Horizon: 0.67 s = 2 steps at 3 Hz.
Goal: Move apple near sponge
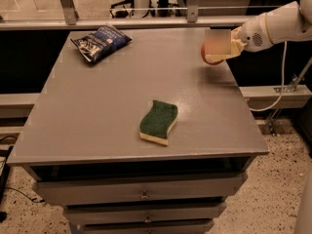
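Observation:
The red-orange apple (209,60) is at the table's right side, held a little above the surface with its shadow below it; most of it is hidden by a blurred patch in the picture. My gripper (218,47) reaches in from the right on a white arm and is shut on the apple. The sponge (159,122), dark green on top with a pale yellow base, lies flat near the table's front middle, well in front of and to the left of the apple.
A dark blue snack bag (101,42) lies at the back left of the grey table (87,111). Drawers sit under the table's front edge. A metal rail runs behind the table, and a cable hangs at the right.

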Available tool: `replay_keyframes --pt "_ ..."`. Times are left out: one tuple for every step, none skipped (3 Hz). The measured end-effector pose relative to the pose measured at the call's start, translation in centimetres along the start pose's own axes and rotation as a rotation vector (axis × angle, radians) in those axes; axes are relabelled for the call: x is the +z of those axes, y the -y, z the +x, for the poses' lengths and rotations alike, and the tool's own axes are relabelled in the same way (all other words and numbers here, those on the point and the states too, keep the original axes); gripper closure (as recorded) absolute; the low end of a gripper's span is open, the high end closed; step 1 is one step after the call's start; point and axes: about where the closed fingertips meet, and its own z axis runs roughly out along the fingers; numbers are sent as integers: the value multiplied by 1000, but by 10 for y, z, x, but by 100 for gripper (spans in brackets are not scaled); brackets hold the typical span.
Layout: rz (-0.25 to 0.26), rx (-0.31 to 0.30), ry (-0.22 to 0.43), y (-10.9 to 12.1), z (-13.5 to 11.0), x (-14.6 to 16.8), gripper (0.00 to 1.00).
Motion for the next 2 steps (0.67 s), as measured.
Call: replay_keyframes --pt "-22 -23 7 -18 -7 -3 100" --pt "-53 -59 69 -58 -17 -22 100"
